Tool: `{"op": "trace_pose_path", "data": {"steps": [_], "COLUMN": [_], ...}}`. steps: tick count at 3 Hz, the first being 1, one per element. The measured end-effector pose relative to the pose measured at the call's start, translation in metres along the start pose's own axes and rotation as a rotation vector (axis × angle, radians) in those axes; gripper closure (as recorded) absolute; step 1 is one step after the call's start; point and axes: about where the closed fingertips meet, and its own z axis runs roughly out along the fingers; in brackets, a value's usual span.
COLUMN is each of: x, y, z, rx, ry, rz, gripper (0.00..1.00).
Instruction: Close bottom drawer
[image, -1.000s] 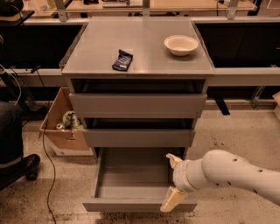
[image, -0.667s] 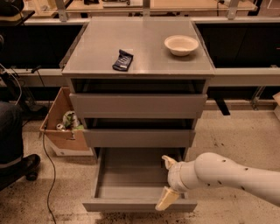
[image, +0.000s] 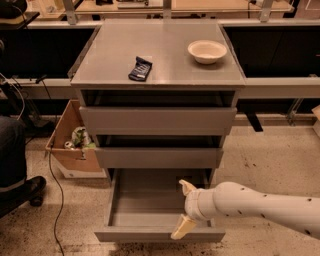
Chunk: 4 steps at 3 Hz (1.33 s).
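Observation:
The grey bottom drawer (image: 145, 200) of the cabinet is pulled far out, and its shallow tray is empty. Its slim front panel (image: 150, 234) is at the bottom of the view. My gripper (image: 184, 209) reaches in from the right over the drawer's right front corner. It is open: one cream finger (image: 186, 187) points up over the tray, the other (image: 181, 228) hangs at the front panel's top edge. The white arm (image: 260, 205) runs off to the right.
The top drawer (image: 157, 120) and middle drawer (image: 157, 156) stand slightly ajar. A white bowl (image: 207, 51) and a dark snack bag (image: 140, 68) lie on the cabinet top. A cardboard box (image: 70, 145) with trash stands left of the cabinet. A person's leg and shoe (image: 17, 175) are at far left.
My gripper and arm have moved left, further over the drawer's front right corner. The drawer stays open about as far as before.

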Motion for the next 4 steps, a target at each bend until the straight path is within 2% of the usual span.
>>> {"op": "trace_pose_path", "data": {"steps": [2,3,4], "x": [0.01,0.01,0.016], "y": [-0.001,-0.001,-0.003], "z": [0.059,0.059,0.077], "rx": [0.035,0.035,0.028], "ry": [-0.093,-0.093,-0.112], "rz": [-0.031,-0.031,-0.011], "gripper": [0.0,0.0,0.0]}}
